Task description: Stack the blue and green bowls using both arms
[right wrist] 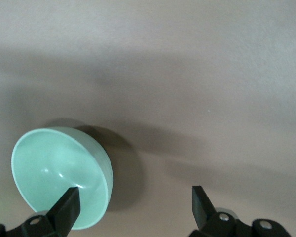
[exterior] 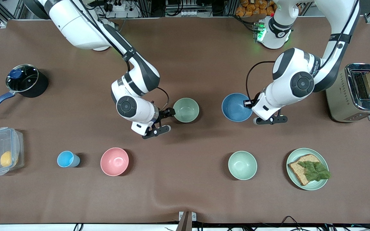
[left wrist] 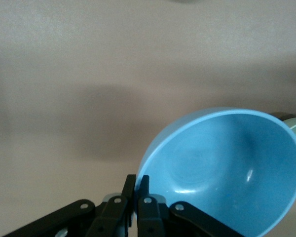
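Note:
The blue bowl [exterior: 235, 107] is in mid-table toward the left arm's end. My left gripper [exterior: 250, 107] is shut on its rim; in the left wrist view the gripper [left wrist: 137, 183] pinches the rim and the bowl [left wrist: 227, 168] hangs tilted. The green bowl [exterior: 186, 110], sage green, sits upright beside the blue bowl toward the right arm's end. My right gripper [exterior: 171, 120] is open at its rim on the side away from the blue bowl. In the right wrist view the gripper [right wrist: 134, 202] is open, with one finger [right wrist: 69, 201] at the bowl [right wrist: 54, 170].
A mint bowl [exterior: 242, 165], a plate with bread and lettuce [exterior: 292, 157], a pink bowl [exterior: 114, 161] and a light-blue cup [exterior: 66, 159] stand nearer the camera. A lidded pot [exterior: 26, 80] and a plastic box [exterior: 2, 155] are at the right arm's end. A toaster [exterior: 356, 93] is at the left arm's end.

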You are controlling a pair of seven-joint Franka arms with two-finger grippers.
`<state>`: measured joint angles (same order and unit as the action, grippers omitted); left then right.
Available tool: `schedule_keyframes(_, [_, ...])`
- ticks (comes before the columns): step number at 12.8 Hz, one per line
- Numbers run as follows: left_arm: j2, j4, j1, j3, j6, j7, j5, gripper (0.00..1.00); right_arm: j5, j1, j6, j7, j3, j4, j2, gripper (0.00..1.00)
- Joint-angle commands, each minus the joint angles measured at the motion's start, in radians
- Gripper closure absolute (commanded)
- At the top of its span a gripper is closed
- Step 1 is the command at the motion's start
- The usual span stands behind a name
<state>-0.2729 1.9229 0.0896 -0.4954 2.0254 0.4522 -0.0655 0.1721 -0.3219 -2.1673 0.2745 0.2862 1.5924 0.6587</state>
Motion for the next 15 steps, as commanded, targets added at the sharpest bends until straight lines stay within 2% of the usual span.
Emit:
schedule_keyframes(1, [0.004,0.002,-0.002,-0.002,0.001,0.025,-0.02,1.0,0.033,0.009,0.003,0.299,0.007,-0.006,0.013,0.0])
schedule_keyframes(4, [0.003,-0.001,-0.004,0.0,0.003,0.031,-0.02,1.0,0.029,-0.045,-0.006,0.597,-0.001,-0.054,0.071,0.0])
schedule_keyframes(6, [0.003,-0.002,-0.01,0.0,0.003,0.031,-0.02,1.0,0.029,-0.029,-0.005,0.76,-0.001,-0.101,0.119,0.0])
schedule_keyframes(9, [0.003,-0.008,-0.02,0.0,0.001,0.042,-0.02,1.0,0.029,-0.008,0.0,0.822,-0.005,-0.115,0.145,0.0])
schedule_keyframes(12, [-0.008,-0.007,-0.027,0.0,0.003,0.052,-0.013,1.0,0.03,-0.031,-0.009,0.941,-0.005,-0.118,0.185,0.0])
schedule_keyframes(15, [-0.008,0.004,-0.033,-0.002,0.001,0.06,-0.011,1.0,0.032,-0.034,-0.02,0.95,-0.005,-0.121,0.196,0.0])
